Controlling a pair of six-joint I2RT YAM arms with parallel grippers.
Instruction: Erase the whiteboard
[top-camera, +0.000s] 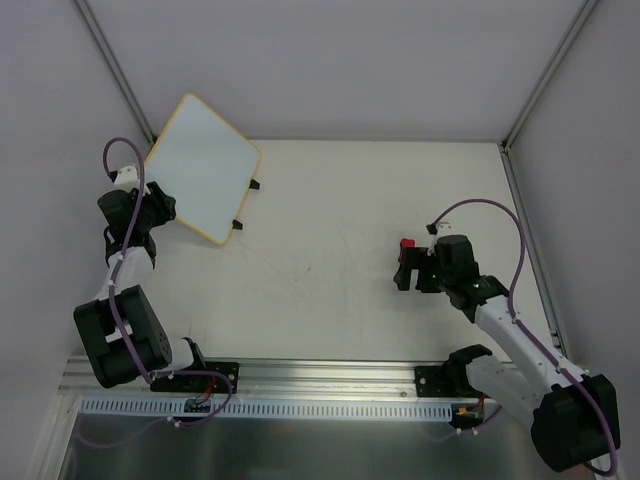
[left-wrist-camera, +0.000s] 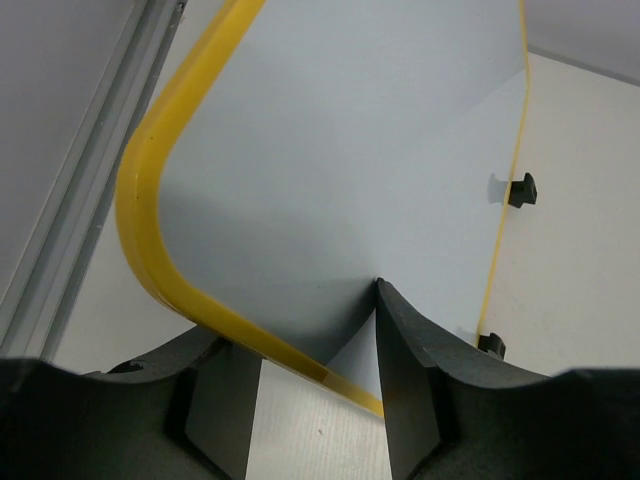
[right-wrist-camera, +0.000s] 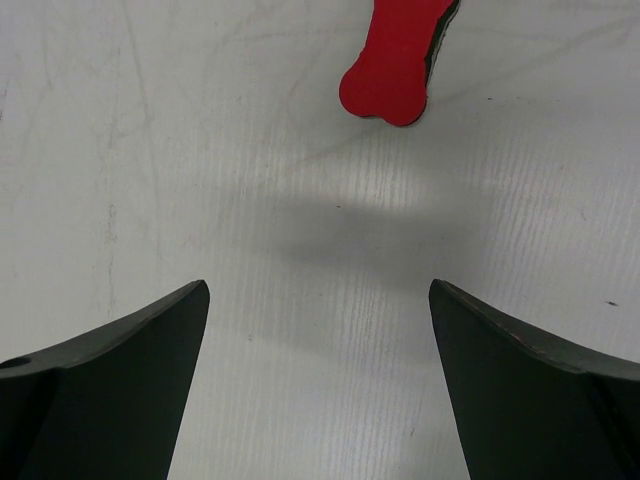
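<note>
The whiteboard (top-camera: 203, 165) is at the far left, tilted up off the table, with a tan-yellow frame and two black feet on its right edge. Its face is plain white with no writing showing. My left gripper (top-camera: 160, 207) is partly open around its near left edge. In the left wrist view one finger (left-wrist-camera: 410, 370) lies over the board (left-wrist-camera: 350, 160) and the other sits under the frame. The red bow-shaped eraser (top-camera: 407, 244) lies on the table. My right gripper (top-camera: 405, 272) is open and empty just short of it, with the eraser (right-wrist-camera: 395, 60) ahead of the jaws (right-wrist-camera: 319, 290).
A metal frame post (top-camera: 115, 70) runs along the left wall just behind the whiteboard's far corner. Another post (top-camera: 545, 75) stands at the back right. A slotted rail (top-camera: 320, 385) runs along the table's near edge between the arm bases.
</note>
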